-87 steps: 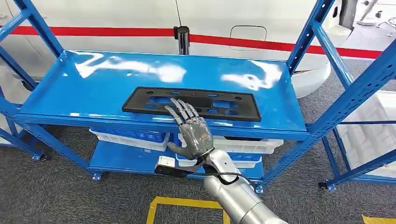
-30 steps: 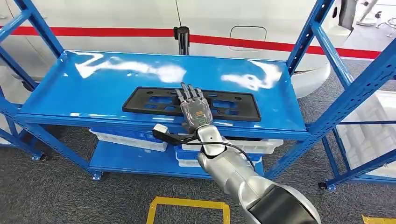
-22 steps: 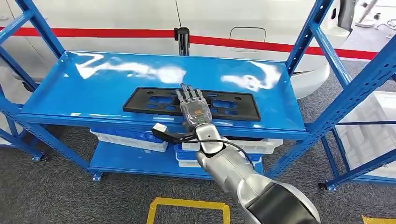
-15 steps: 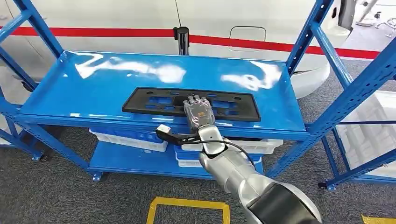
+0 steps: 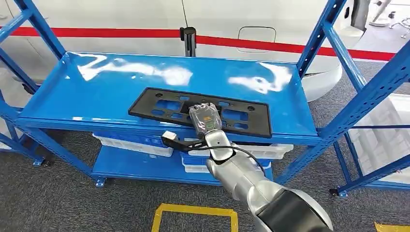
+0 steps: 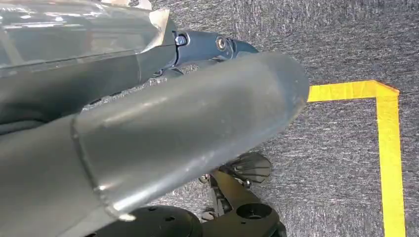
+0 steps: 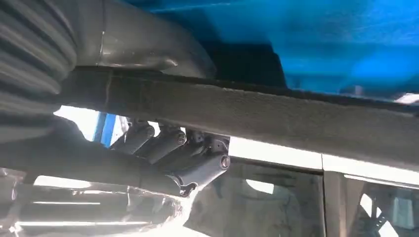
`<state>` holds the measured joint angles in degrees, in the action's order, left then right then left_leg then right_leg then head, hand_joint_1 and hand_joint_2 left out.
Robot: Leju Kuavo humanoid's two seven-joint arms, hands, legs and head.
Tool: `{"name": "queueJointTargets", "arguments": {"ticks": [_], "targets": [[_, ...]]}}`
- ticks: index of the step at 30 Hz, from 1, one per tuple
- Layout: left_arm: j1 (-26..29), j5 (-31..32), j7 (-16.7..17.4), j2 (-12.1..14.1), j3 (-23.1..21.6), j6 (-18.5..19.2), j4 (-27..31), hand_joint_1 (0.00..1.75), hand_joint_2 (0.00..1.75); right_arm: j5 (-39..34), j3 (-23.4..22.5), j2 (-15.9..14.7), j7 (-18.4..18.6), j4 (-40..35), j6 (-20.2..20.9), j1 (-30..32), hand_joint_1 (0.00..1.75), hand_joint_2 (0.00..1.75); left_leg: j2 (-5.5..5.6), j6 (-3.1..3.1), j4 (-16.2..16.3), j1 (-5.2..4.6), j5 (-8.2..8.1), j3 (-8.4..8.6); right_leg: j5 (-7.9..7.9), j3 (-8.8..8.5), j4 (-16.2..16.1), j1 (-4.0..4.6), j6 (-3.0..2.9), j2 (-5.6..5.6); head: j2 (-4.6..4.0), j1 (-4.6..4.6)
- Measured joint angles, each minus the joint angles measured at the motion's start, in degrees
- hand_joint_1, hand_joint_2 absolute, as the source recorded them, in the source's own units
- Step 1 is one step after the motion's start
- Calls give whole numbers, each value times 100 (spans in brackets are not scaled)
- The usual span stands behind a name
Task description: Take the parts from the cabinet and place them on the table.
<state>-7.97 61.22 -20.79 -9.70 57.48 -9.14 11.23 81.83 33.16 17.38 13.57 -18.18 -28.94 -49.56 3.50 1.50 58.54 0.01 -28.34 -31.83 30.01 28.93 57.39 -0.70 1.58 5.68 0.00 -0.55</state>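
A long black plastic frame with rectangular cut-outs [image 5: 164, 107] lies on the top shelf of the blue rack [image 5: 96, 92], turned slightly, its right end reaching the shelf's front edge. My right hand [image 5: 205, 117] grips the frame's near long edge at about its middle, fingers curled over it. In the right wrist view the frame's edge [image 7: 276, 116] runs between the grey thumb [image 7: 138, 39] and the dark fingers [image 7: 163, 143] folded on its other side.
White bins [image 5: 130, 144] sit on the lower shelf under the frame. Blue uprights [image 5: 367, 96] of a second rack stand at the right. A white vehicle body is behind the shelf, with a red barrier belt in front of it. Yellow floor tape [image 5: 193, 210] marks the carpet below.
My right hand went from lying flat with fingers stretched over the frame to curling around its near edge. The frame has slid toward the shelf front and turned slightly.
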Motion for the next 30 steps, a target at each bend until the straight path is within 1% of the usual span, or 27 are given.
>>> {"name": "queueJointTargets", "arguments": {"ticks": [1, 2, 4, 6, 7, 9, 11, 13, 14, 16, 18, 20, 23, 24, 27, 30], "targets": [[0, 0, 0, 0, 0, 0, 0, 0, 0, 0, 0, 0, 0, 0, 0, 0, 166, 175, 0, 0, 0, 0, 0, 0, 0, 0, 0, 0, 0, 0, 0, 0], [0, 0, 2, 0, 0, -2, 0, 0, 0, 2, 0, 0, 0, 2, -9, 0, 171, 175, 0, 0, 0, 0, 0, 0, 0, 0, 0, 0, 0, 0, -2, 0], [0, 0, 4, 0, 0, -2, 0, 0, 0, 9, 0, 0, -13, 2, -37, 0, 169, 175, 1, 0, 0, 0, 0, 0, 0, 0, 0, 0, 0, 0, 0, 0], [0, 0, 13, 0, 0, -13, 0, 0, 0, 7, -9, 0, -46, 2, -122, 0, 175, 175, 0, 0, 0, 0, 0, -1, 0, 1, 0, 0, 0, 0, -2, 0], [-1, 0, 22, 0, 0, -22, 0, 0, 0, -13, -24, 0, -81, 2, -175, 0, 175, 175, 0, 0, 0, 0, 0, -1, 0, 1, 0, 0, 0, 0, -2, 0], [-1, -2, 24, 0, -2, -39, 0, 0, 0, -88, -81, 0, -186, 0, -304, -1, 175, 175, 0, 0, 0, 0, 0, -2, 0, 1, 0, 0, 0, 0, 0, 0], [-2, -4, 24, 0, -2, -48, 0, 0, 0, -258, -186, 2, -392, -15, -483, -6, 175, 175, 0, 0, 0, 0, 0, -3, 0, 1, 1, 0, 0, 0, 0, 0], [-1, -11, -7, 0, -2, -44, 0, 0, 0, -569, -339, 4, -751, -94, -757, -30, 175, 175, 0, 0, 0, 0, 0, -3, 0, 1, 1, 0, 0, 0, 0, 0], [-2, -11, -52, 0, -2, -35, 0, 0, 0, -811, -441, 7, -1014, -170, -900, -41, 175, 175, 0, 0, 0, 1, 0, -3, 0, 1, 1, 0, 0, 0, -2, 0], [-2, -28, -103, 0, -2, -33, 0, 0, 0, -1408, -694, 11, -1652, -434, -1034, -48, 175, 175, 0, 0, 0, 1, 0, -3, 0, 1, 1, 0, 0, 0, 0, 0], [-1, -63, -122, 0, -2, -33, 0, 0, 0, -2034, -947, 24, -2241, -671, -1040, -70, 175, 175, 0, 0, 0, 1, 0, -3, 0, 0, 1, 0, 0, 0, -2, 0], [0, -116, -153, 0, -2, -37, 0, 0, 0, -2678, -1182, 61, -2718, -970, -960, -70, 175, 175, 0, 0, 0, 1, 0, -2, 0, -1, 1, 0, 0, 0, -2, 0], [2, -157, -205, 0, 0, -39, 0, 0, 0, -3286, -1337, 68, -3011, -1472, -805, -18, 175, 175, 1, 0, 0, 1, 0, -1, 0, -2, 0, 0, 0, -1, 0, 0], [9, -181, -223, 0, 0, -39, 0, 0, 175, -3467, -1349, 61, -3076, -1684, -756, 52, 175, 175, 1, 0, 0, 0, 0, -2, 0, -1, 0, 0, 0, -1, -2, 2], [31, -227, -286, 0, 0, -37, 0, 0, 175, -4123, -1346, 22, -3237, -2442, -551, 256, 175, 175, 2, 0, 0, 0, 0, -7, 0, 3, 1, 0, 0, -1, 0, 0], [75, -234, -315, 0, 0, -24, 0, 0, 175, -4589, -1344, -44, -3335, -3102, -485, 428, 175, 175, 3, 0, 0, 0, 0, -12, 0, 8, 0, 0, 0, -2, 0, 0]]}}
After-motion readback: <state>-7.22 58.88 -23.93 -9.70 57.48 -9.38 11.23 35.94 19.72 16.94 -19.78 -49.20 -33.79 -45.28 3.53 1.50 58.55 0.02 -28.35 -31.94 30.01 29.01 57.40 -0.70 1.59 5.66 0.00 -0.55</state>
